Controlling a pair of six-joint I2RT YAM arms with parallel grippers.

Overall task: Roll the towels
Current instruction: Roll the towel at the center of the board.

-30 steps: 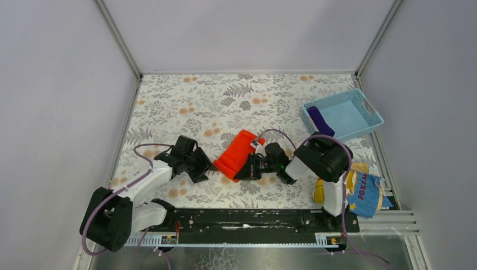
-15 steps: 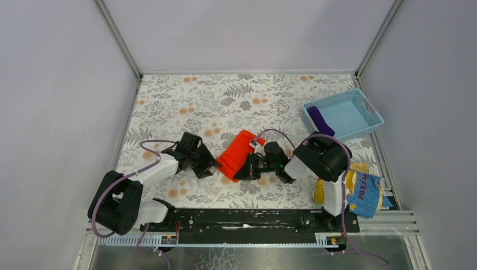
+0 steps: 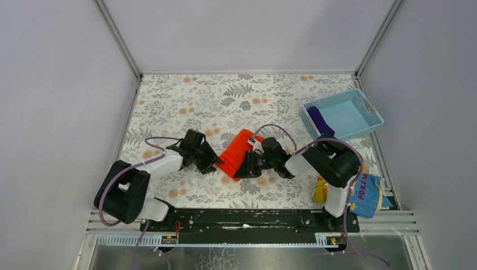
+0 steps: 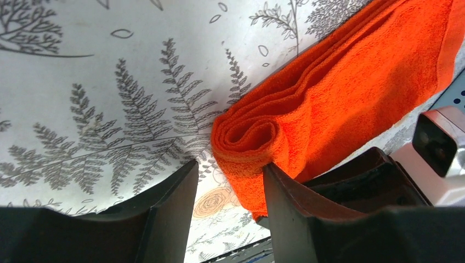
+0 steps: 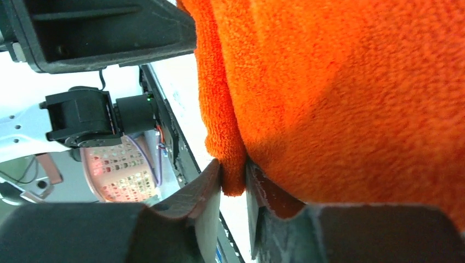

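On the floral table (image 3: pixel 185 101), far right, I see the blue basket (image 3: pixel 368 121). The purple towel (image 3: pixel 319 120) lies rolled against the basket's left wall. The orange-red towel (image 3: pixel 235 151) lies mid-table, partly rolled, between both arms. Left gripper (image 4: pixel 230 166): jaws apart, nothing held, one finger against the roll's spiral end. Right gripper (image 5: pixel 233 164): jaws narrow, pinching a fold at the orange-red towel's edge.

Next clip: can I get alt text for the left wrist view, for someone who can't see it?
An orange-red towel, its near end coiled into a loose roll, lies on a fern-printed table. The left gripper stands open at the bottom of the view, one finger right beside the coiled end and both towel and table showing in the gap.
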